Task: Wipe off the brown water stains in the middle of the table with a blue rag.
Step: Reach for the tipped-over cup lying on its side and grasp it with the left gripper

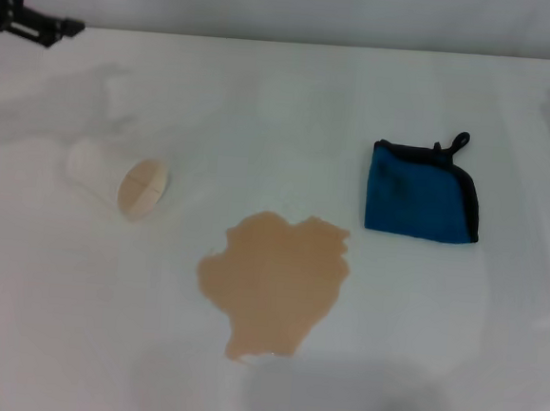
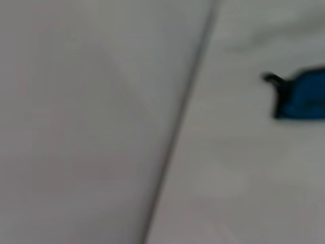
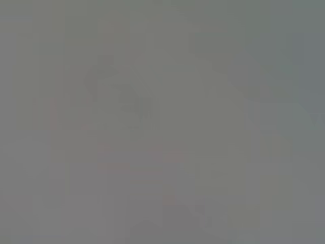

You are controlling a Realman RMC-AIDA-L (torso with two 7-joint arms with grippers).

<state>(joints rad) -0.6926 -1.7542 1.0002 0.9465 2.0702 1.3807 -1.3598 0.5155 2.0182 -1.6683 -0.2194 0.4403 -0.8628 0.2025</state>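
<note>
A tan-brown puddle (image 1: 277,282) spreads mid-desk (image 1: 285,82), the blue rag (image 1: 421,192) just beside it, well apart from the left pincer (image 1: 51,28) at the far corner, its state unclear. The head view alone shows a tipped paper cup (image 1: 120,180); the left wrist view catches only the rag.

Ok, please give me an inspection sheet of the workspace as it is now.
Surface: table, white, wet with the brown water stains in the middle.
Job's things: blue rag folded, lying apart from the stains, on the robot's right.
Clutter: paper cup tipped on its side, left of the stains.
Grippers: left gripper at the far left corner; right gripper not seen.
Cables: nothing seen.
Surroundings: pale wall behind the table.
</note>
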